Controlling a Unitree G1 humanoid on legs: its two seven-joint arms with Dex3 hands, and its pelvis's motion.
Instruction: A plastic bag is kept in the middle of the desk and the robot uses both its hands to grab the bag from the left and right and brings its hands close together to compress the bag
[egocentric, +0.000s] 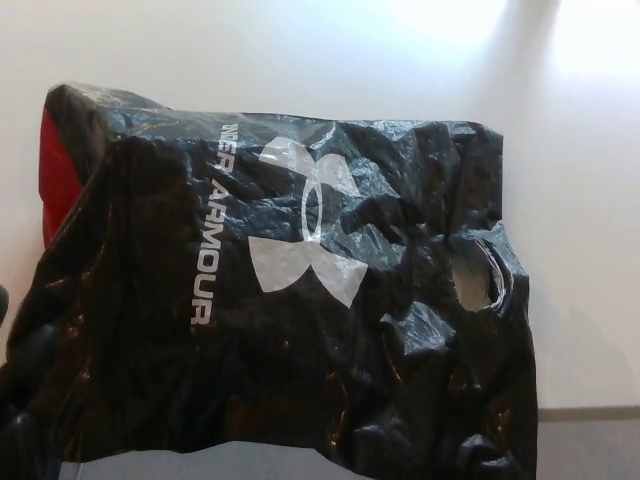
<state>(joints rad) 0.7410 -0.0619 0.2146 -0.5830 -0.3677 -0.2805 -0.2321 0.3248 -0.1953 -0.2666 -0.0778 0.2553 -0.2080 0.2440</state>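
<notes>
The black plastic bag (300, 300) lies crumpled on the white bench (580, 200), filling most of the view. Only a dark sliver of the left robot hand (22, 400) shows at the bag's lower left edge; whether it grips, I cannot tell. The right robot hand is out of view. Compression seems undone; nothing blocks either side

black plastic bag (300, 300) crumpled on white surface (300, 50) | my left hand (20, 400) at bag's lower-left edge, fingers unclear | red patch (55, 175) upper-left
</notes>
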